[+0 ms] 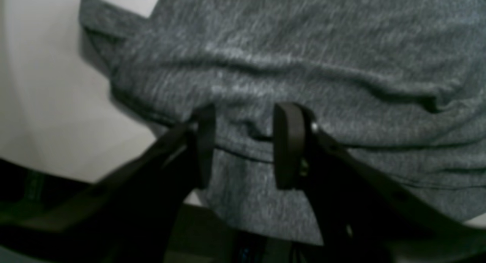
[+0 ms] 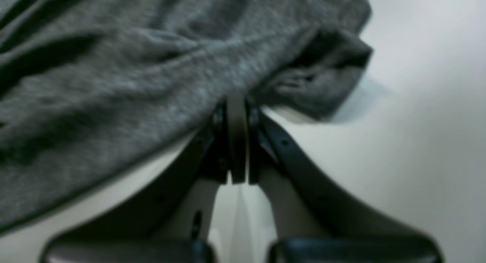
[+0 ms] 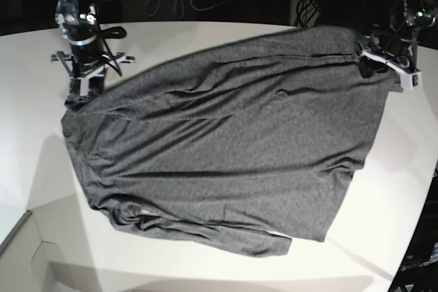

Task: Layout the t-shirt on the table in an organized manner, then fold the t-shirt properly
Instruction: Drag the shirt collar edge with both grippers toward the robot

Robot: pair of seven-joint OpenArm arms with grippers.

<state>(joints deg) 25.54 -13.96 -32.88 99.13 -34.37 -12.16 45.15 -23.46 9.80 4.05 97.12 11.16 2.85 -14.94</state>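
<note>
Grey knit, the t-shirt (image 3: 226, 148) lay spread and creased across the white table (image 3: 205, 39). The right gripper (image 2: 237, 103) pinched its far-left edge; the left gripper (image 1: 243, 141), jaws parted, straddled the far-right hem.

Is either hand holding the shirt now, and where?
Right hand pinches the shirt's edge by a corner. Left hand is open, straddling its hem, not gripping.

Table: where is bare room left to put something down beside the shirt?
The table is bare along the near edge below the t-shirt, and at the far left. It is crowded at the far corners, where the right gripper and left gripper work.
</note>
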